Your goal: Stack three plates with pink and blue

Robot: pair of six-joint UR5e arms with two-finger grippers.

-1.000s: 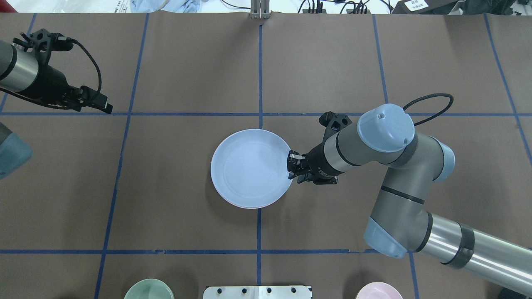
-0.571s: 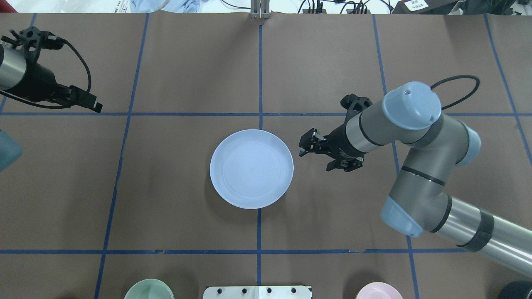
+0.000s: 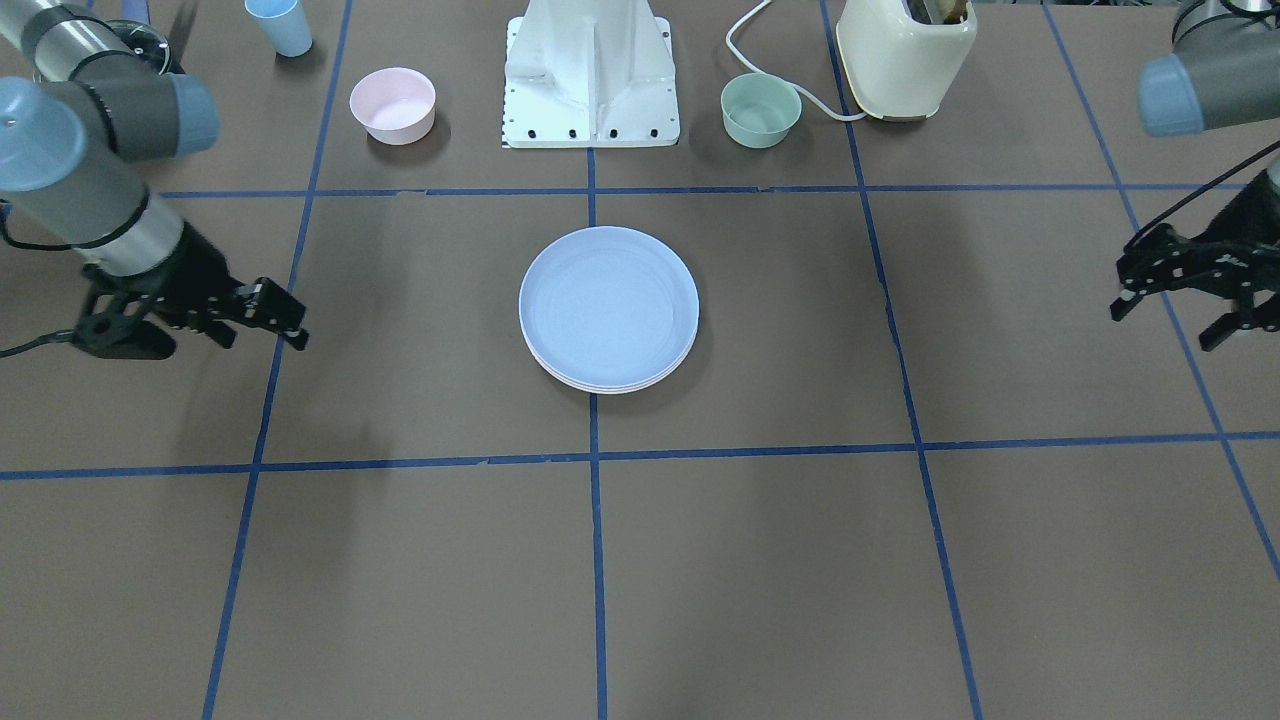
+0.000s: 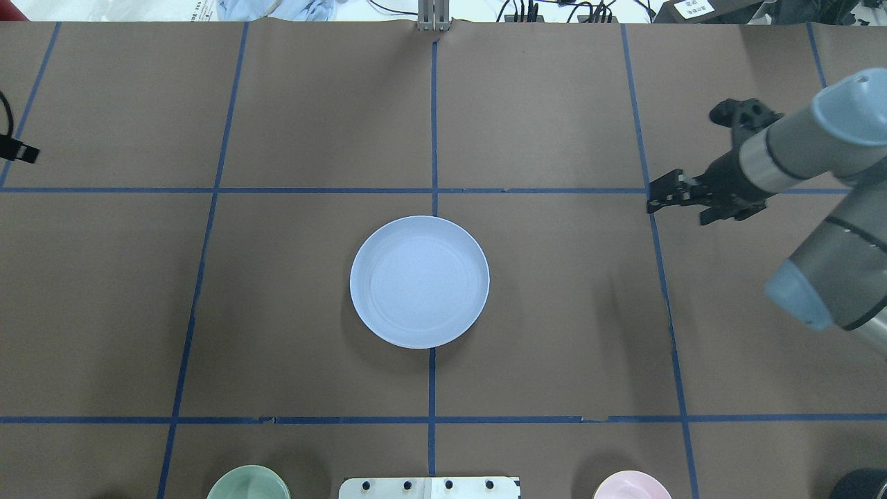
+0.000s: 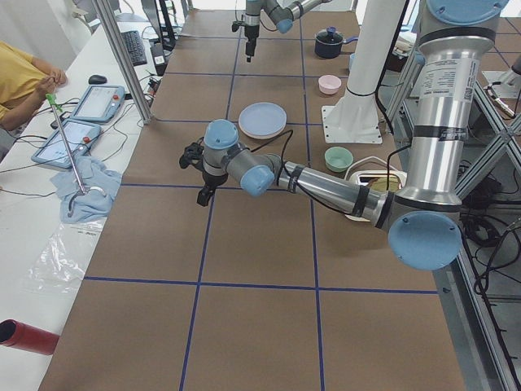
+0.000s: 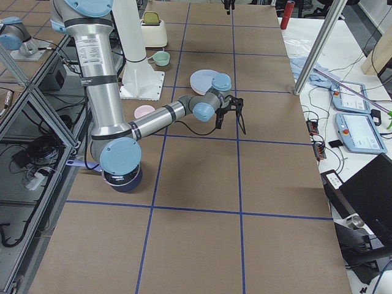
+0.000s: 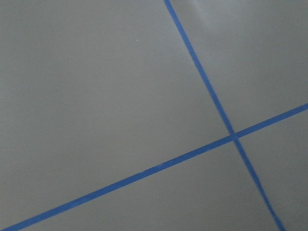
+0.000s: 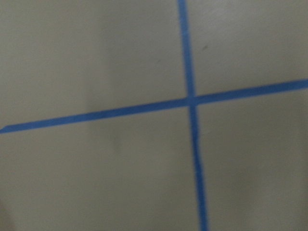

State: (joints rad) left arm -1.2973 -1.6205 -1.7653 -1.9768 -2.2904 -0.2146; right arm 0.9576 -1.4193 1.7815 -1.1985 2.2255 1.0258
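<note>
Apparently done: plate stack (image 3: pixel 608 305) at desk (image 3: pixel 780 560) centre, blue on top, pinkish rims layered beneath. Right hand (image 3: pixel 262 335) and left hand (image 3: pixel 1160 328) both released, empty, well apart from stack. Nothing seemingly left.

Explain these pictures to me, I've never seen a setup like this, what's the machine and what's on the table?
This is a two-armed robot at a brown table marked with blue tape. All pictures show one moment: one camera above, one facing the robot, one at each table end, one on each wrist. The wrist cameras see only table and tape. In the middle sits a stack of plates, blue on top, a pinkish rim showing underneath. Near its base stand a pink bowl, a green bowl, a blue cup and a toaster. The left gripper and right gripper hang open at the sides, holding nothing.
</note>
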